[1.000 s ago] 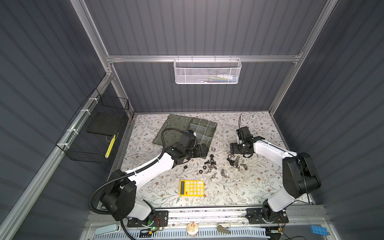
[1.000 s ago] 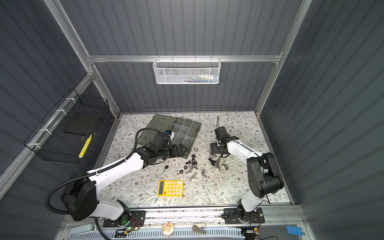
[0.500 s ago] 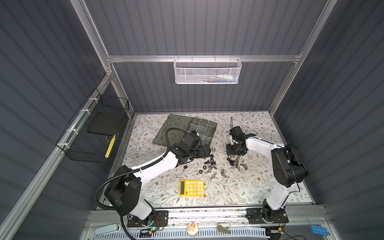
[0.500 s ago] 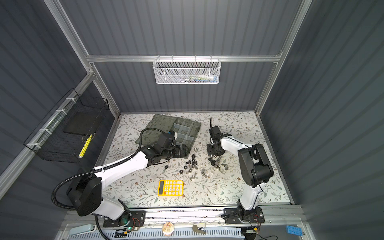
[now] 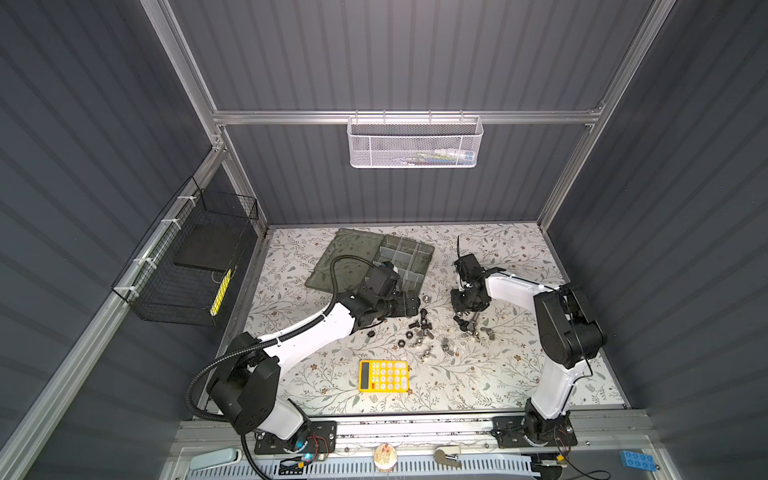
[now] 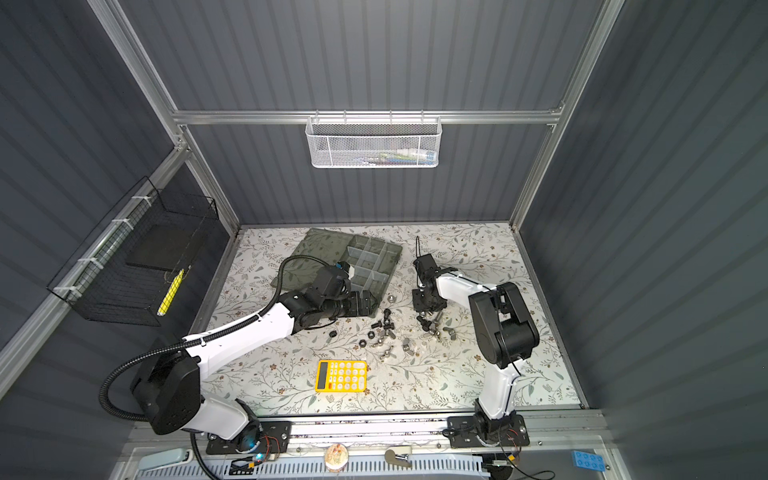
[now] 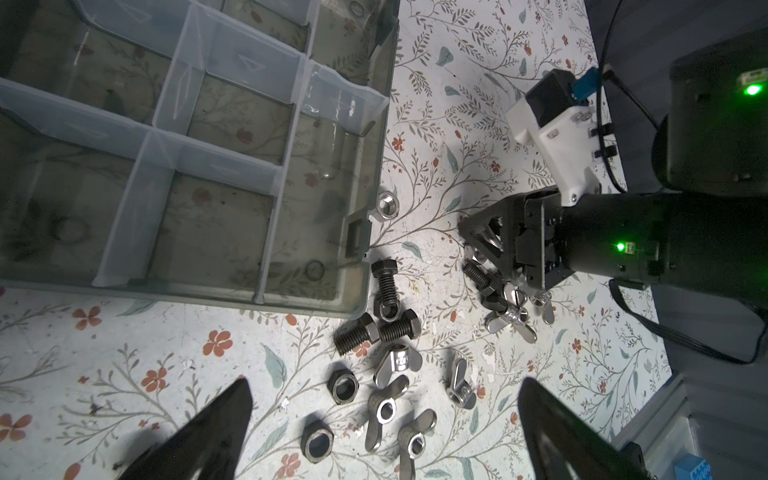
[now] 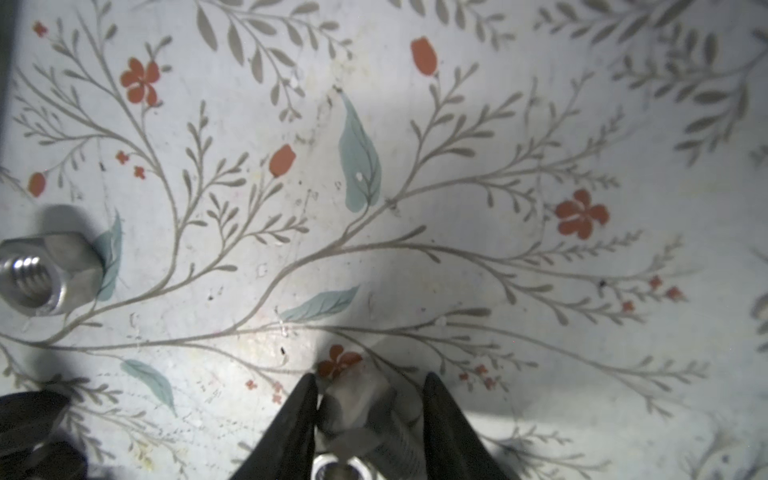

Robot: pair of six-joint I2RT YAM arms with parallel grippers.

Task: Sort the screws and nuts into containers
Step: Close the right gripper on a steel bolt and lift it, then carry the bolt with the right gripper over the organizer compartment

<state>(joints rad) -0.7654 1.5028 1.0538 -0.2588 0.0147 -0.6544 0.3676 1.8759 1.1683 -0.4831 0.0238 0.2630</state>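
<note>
Both right jaws have narrowed around, seemingly, a silver screw (image 8: 365, 411).

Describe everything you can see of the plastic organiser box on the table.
The organiser box is translucent grey-green plastic with pale dividers forming rectangular compartments. Its flat hinged lid lies open beside it on the floral table. It sits near the back, turned at an angle. The compartments look almost empty; the left wrist view shows a few thin dark rings inside. A silver hex nut lies by its latch.

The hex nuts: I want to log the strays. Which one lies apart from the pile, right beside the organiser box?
The silver hex nut, alone beside the organiser box near its latch; the black hex nuts lie among the wing nuts.
</note>
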